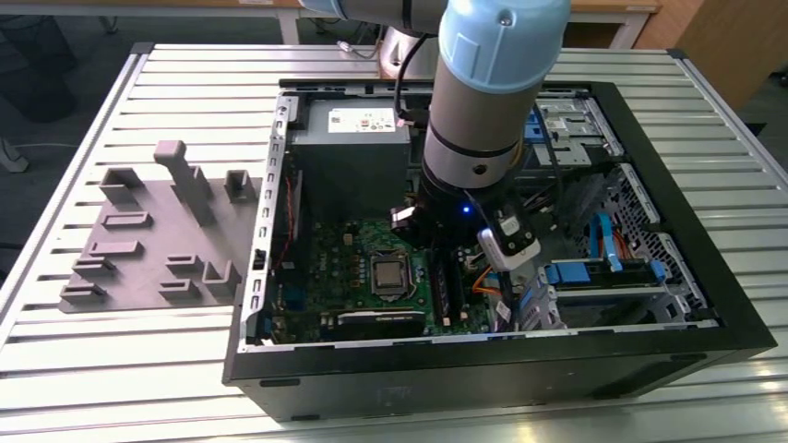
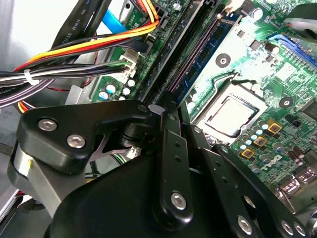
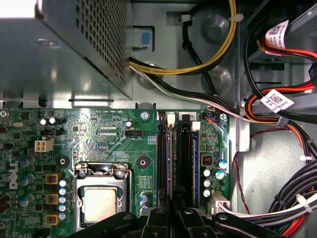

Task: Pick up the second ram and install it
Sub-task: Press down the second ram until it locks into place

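Black end effector (image 2: 171, 111) linkage fills the foreground in both wrist views, fingers drawn narrow over the motherboard's memory slots (image 3: 184, 158) beside the CPU socket (image 3: 101, 201). Seemingly the second ram (image 2: 203, 52) stands in its slot, gripped edge-on. I'd press straight down, evenly, until both latches close.

Slatted metal table (image 1: 111, 351); perhaps wooden furniture (image 1: 726, 37) behind.

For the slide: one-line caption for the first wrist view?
End effector poised over the memory slots beside the CPU socket on the green motherboard inside the open PC case.
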`<state>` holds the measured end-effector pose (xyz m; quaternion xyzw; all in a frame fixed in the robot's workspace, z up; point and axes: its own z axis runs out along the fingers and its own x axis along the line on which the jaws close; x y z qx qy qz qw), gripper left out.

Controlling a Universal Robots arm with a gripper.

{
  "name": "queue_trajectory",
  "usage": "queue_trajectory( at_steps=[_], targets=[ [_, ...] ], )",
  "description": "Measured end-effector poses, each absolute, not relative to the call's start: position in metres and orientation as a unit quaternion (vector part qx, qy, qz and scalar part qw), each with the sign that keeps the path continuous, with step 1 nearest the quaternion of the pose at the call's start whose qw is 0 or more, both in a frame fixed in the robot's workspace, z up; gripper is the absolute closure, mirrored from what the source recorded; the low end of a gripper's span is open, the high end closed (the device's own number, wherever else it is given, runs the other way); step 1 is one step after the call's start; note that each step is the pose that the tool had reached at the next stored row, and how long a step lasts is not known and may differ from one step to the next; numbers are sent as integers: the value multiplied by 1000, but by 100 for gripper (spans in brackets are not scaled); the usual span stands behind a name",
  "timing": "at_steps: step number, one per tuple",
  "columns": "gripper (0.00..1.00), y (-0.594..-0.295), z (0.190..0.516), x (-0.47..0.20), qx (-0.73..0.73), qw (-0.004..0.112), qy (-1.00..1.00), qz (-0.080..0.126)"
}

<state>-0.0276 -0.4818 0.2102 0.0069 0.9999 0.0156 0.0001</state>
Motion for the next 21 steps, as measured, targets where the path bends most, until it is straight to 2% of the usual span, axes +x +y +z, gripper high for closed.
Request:
queue_trajectory(
  at_steps=[21],
  targets=[
    [86,-482,211,-28,7,0,1000,23]
  ],
)
